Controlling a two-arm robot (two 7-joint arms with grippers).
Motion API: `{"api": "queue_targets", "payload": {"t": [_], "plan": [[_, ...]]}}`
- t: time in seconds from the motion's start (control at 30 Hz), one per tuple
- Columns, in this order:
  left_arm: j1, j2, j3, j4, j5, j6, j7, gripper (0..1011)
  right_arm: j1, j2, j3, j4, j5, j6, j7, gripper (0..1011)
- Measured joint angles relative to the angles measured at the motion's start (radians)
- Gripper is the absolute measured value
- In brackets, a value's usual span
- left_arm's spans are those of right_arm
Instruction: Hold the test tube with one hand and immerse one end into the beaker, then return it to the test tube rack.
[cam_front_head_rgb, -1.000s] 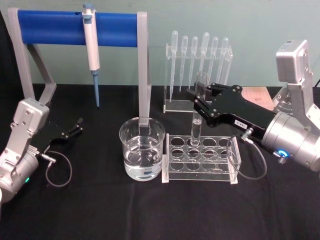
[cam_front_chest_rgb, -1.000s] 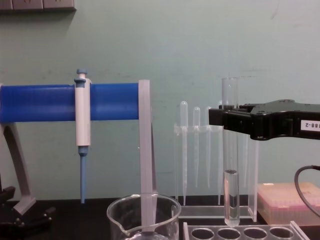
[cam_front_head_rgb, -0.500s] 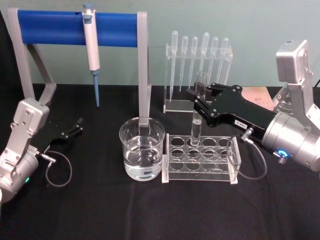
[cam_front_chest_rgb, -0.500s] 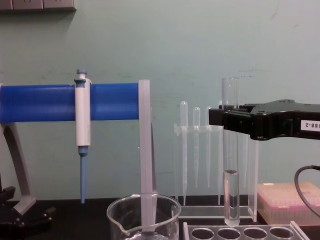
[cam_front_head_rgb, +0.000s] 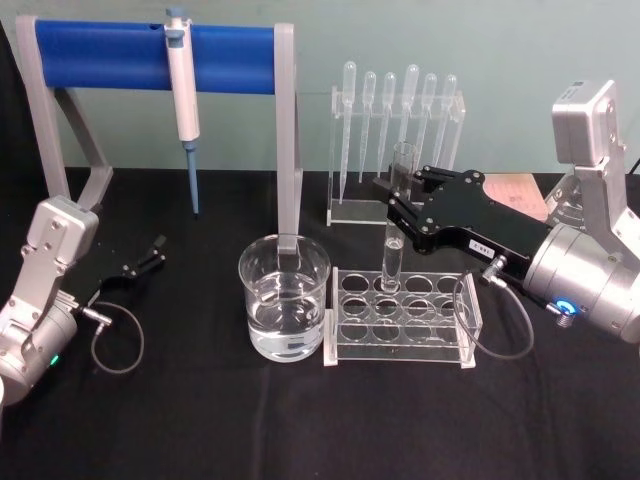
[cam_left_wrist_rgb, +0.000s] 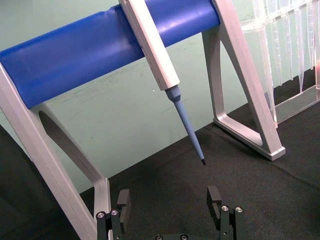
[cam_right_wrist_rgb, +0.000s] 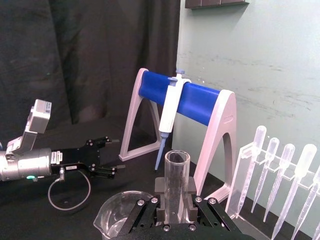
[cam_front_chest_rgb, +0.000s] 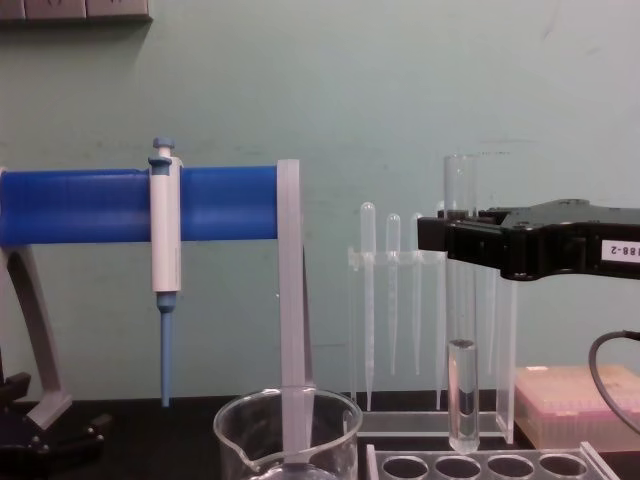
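My right gripper (cam_front_head_rgb: 396, 205) is shut on the test tube (cam_front_head_rgb: 391, 255), a clear glass tube that stands upright. The tube's rounded bottom (cam_front_chest_rgb: 463, 440) hangs just above the holes of the clear tube rack (cam_front_head_rgb: 400, 320). From the right wrist, the tube's open rim (cam_right_wrist_rgb: 176, 159) rises between the black fingers. The beaker (cam_front_head_rgb: 284, 297) holds water and stands left of the rack, apart from the tube; its spout shows in the chest view (cam_front_chest_rgb: 290, 430). My left gripper (cam_front_head_rgb: 150, 255) rests open on the black table at the far left, with nothing between its fingers (cam_left_wrist_rgb: 215, 197).
A white-and-blue pipettor (cam_front_head_rgb: 182, 100) hangs on a blue bar stand (cam_front_head_rgb: 100, 55), whose grey leg (cam_front_head_rgb: 287, 140) rises just behind the beaker. A clear stand of plastic pipettes (cam_front_head_rgb: 395, 130) is behind the rack. A pink box (cam_front_chest_rgb: 580, 400) sits at the back right.
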Motion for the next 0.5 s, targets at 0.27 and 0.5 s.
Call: {"api": "queue_targets", "payload": {"t": [0.27,0.5], "plan": [[0.000,0.000,0.000,0.000,0.000,0.000,0.000,1000,0.000,0.000,0.000,0.000,0.000,0.000,0.000,236],[0.000,0.000,0.000,0.000,0.000,0.000,0.000,1000,0.000,0.000,0.000,0.000,0.000,0.000,0.000,236]]}}
